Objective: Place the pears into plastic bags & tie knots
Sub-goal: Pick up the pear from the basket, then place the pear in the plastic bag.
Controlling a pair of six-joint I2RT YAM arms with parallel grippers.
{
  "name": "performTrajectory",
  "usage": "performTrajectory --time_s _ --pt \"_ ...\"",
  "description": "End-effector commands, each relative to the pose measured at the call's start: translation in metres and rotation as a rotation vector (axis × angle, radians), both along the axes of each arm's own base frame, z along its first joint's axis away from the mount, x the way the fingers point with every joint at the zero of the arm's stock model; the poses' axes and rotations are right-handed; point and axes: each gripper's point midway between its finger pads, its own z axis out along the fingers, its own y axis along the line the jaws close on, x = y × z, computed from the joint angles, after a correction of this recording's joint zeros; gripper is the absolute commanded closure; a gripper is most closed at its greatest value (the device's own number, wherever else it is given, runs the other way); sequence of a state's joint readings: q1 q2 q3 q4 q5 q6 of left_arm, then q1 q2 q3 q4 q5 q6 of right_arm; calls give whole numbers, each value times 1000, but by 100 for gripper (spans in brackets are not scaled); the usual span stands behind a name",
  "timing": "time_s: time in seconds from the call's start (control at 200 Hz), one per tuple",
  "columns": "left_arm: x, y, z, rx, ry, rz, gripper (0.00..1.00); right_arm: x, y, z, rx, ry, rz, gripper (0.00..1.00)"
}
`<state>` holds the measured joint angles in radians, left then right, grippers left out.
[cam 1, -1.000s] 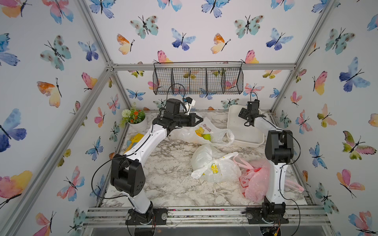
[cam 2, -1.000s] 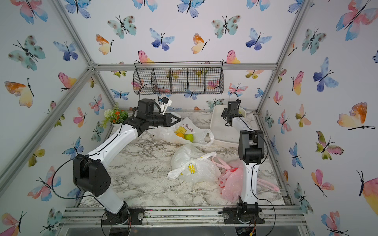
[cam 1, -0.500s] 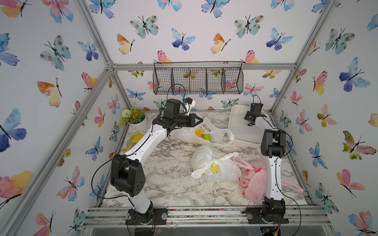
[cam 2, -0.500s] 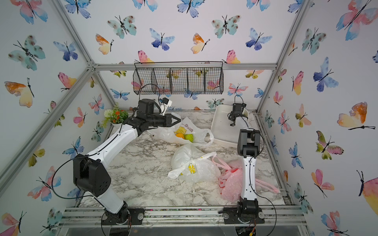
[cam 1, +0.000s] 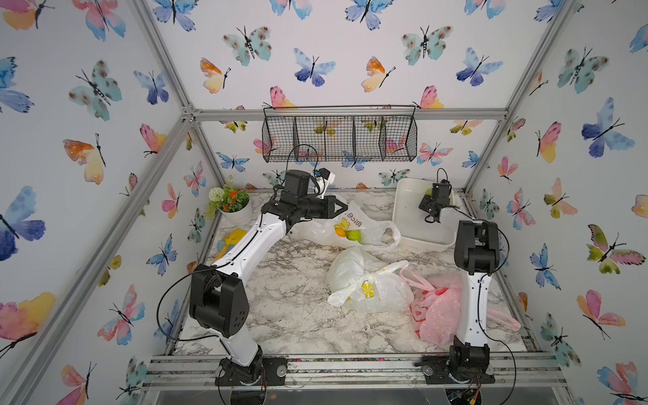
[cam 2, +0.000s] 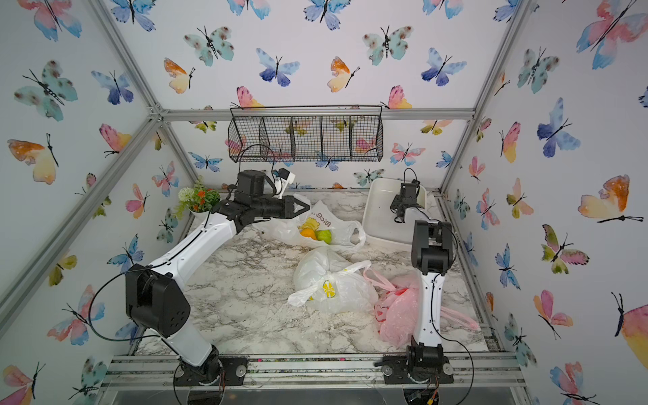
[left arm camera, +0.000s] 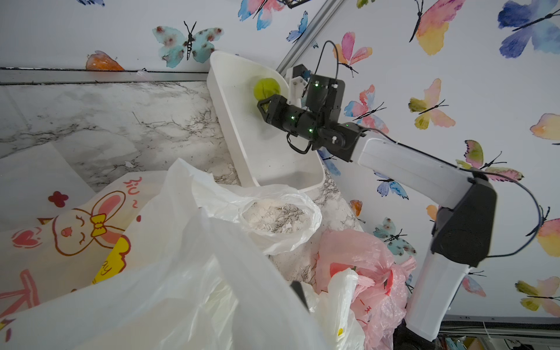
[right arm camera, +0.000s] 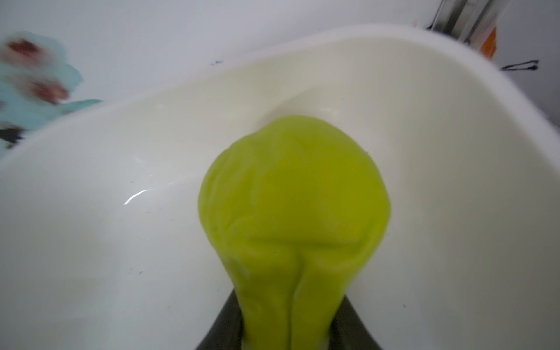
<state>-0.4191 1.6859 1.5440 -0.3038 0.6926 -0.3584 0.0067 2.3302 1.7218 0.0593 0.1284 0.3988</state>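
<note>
In the right wrist view my right gripper (right arm camera: 289, 321) is closing on a bright green pear (right arm camera: 294, 194), whose narrow end is between the dark fingers. The pear is inside the white tub (cam 1: 398, 217) at the back right, near its far end, as the left wrist view shows for this pear (left arm camera: 266, 88). My left gripper (cam 1: 342, 208) is shut on the rim of the doodle bag (cam 1: 364, 231), holding it up; plastic drapes over one finger (left arm camera: 300, 295). Another green pear (cam 2: 324, 235) shows through that bag. The lemon bag (cam 1: 368, 287) and the pink bag (cam 1: 438, 312) lie in front, bunched.
A potted flower (cam 1: 233, 205) stands at the back left, and a yellow item (cam 1: 233, 238) lies by the left edge. A wire basket (cam 1: 338, 138) hangs on the back wall. The right arm's column (cam 1: 473, 308) rises beside the pink bag.
My right gripper has reached deeper toward the tub's far end and is closing on the green pear. The left arm and its bag have not moved.
</note>
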Motion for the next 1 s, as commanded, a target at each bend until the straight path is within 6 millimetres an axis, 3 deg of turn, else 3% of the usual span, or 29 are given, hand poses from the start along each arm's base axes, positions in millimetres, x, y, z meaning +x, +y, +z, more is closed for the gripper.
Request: performTrajectory --time_s 0.0,0.225,0.3,0.395,0.491,0.671,0.786,0.886,0.891,0.991 --pt "1 0 8 -6 -34 -3 100 -12 34 81 66 -190 84 66" --pt "4 -3 17 -28 -55 -16 100 -98 85 93 131 -144 244 68" --pt "4 -4 20 -34 -62 -19 100 -122 103 108 151 -146 326 68" --pt "10 -3 22 -28 -70 -9 100 -157 155 129 204 -129 557 68" --pt "16 -3 24 -28 -72 0 100 -209 213 141 251 -79 812 68" --pt "15 -8 25 -49 -67 -12 100 -275 274 152 330 -24 1004 69" --pt "11 -9 30 -57 -72 -22 100 -277 305 125 397 115 1012 68" --pt "6 -9 37 -62 -84 -23 100 -255 317 92 417 225 964 68" --pt "6 -9 37 -62 -84 -24 100 -253 318 97 417 213 968 68" --pt "1 -6 38 -60 -88 -17 100 -233 328 70 380 288 953 65"
